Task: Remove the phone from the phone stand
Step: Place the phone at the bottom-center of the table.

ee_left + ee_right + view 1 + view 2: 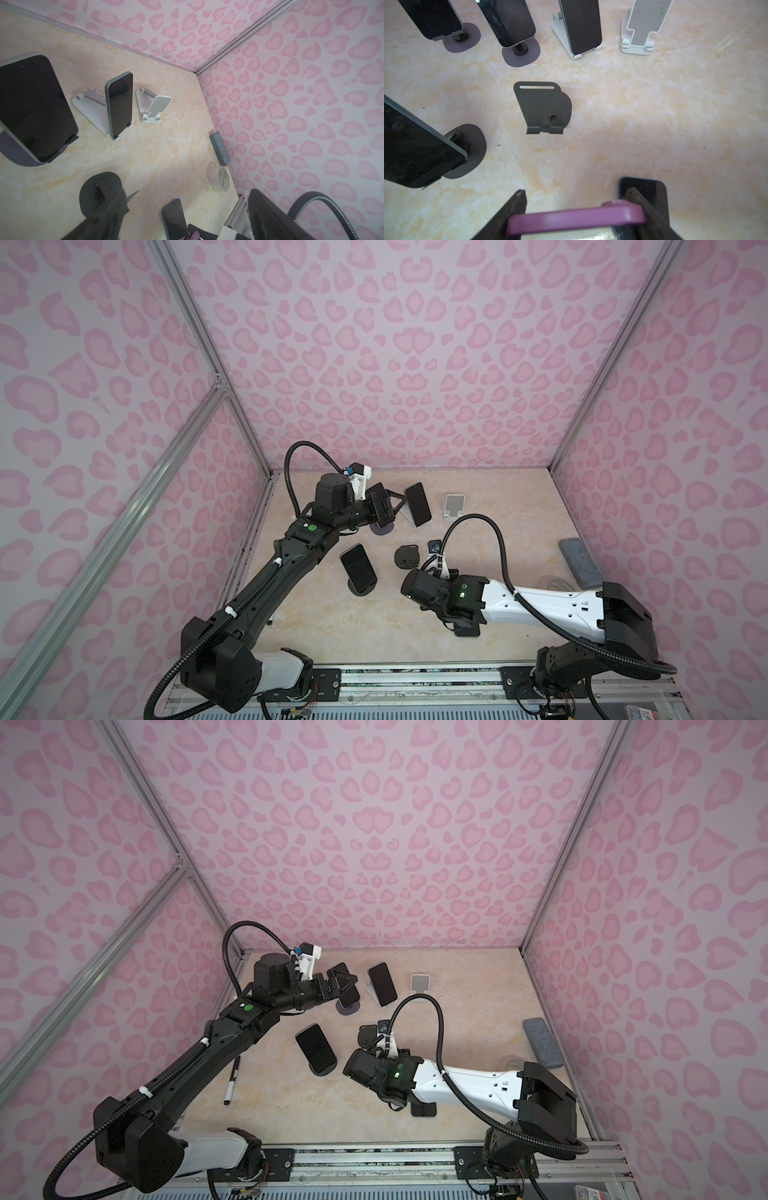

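- Clearly visible in the R wrist view only: right gripper (576, 198) jaws clamped on a purple-edged slab (571, 220), seen edge-on. Can't tell if it's a phone. In both top views the R arm covers the grip.
- Just past one finger, a flat phone (643, 190) w/ blue-purple rim lies on the table (519, 506), partly hidden by that finger.
- left gripper (351, 984): jaws apart, nothing between. L wrist view shows both blurred fingers.
- From above it overlaps the rear phone (35, 108) on its purple-base stand (12, 149), so contact can't be told there. L wrist view shows that phone clear of the fingers.
- Second purple stand (460, 38) + far-left phone (431, 18): top cut off in the R wrist view, and the L arm sits over that spot in both top views.
- Also on stands: mid phone (417, 504) leaning on the white stand (91, 108); front phone (358, 568) on the dark-base stand (467, 149), cropped in the R wrist view.
- Empty: small white stand (453, 506) and dark stand (542, 108), the latter half covered by R wrist hardware from above.
- marker (230, 1081) lies beside the L arm in a top view.
- grey block (579, 562) sits by the R wall; tape roll (220, 180) is near it, faint from above.
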Action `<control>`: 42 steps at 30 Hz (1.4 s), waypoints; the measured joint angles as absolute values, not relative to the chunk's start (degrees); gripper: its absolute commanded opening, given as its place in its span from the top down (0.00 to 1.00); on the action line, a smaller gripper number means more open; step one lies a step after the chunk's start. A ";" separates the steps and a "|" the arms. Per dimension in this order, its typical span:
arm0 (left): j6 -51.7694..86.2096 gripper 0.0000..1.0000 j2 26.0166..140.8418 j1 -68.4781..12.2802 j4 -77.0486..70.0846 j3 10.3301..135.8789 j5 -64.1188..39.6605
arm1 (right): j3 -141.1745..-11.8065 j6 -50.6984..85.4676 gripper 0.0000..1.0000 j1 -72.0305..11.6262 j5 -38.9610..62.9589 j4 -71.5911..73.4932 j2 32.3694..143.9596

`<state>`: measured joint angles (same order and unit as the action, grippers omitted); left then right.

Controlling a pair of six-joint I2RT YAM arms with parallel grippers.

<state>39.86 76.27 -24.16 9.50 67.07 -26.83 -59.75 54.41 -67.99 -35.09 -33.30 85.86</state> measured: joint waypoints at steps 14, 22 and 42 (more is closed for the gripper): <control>40.45 0.06 74.52 -22.55 10.68 66.06 -22.31 | -60.38 55.31 0.29 -67.13 -31.14 -36.69 86.76; 41.58 0.06 74.52 -19.86 10.70 65.41 -20.43 | -61.63 55.18 0.29 -66.89 -29.04 -37.36 89.58; 42.68 0.06 74.98 -17.96 10.68 65.36 -20.73 | -62.04 53.36 0.29 -63.64 -28.05 -33.82 93.69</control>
<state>42.68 74.98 -17.96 10.68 65.36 -20.73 -62.04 53.36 -63.64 -28.05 -33.82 93.69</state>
